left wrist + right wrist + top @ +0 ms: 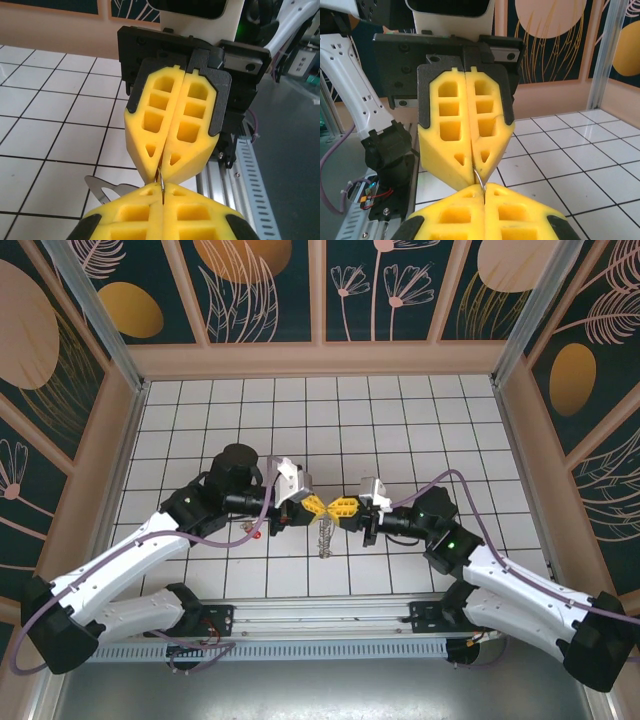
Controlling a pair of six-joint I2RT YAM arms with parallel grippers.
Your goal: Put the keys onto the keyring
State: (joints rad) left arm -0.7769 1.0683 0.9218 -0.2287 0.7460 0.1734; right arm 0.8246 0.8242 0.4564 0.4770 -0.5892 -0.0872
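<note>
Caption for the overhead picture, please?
The left gripper and right gripper, both shut, meet tip to tip, a silver metal cluster dangling below.

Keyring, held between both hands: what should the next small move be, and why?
Probably open the left hand and reach for the red key: it lies loose on the table beside that arm, while the right hand also pinches the keyring wire.

- L gripper [319,507] & R gripper [337,508]: tip to tip, mid table [400,420], L on left.
- keyring [325,535]: pinched betw. both tips, rest hangs below them.
- key [258,534]: on table, left of keyring, just by L arm [150,550], apart from both grippers.
</note>
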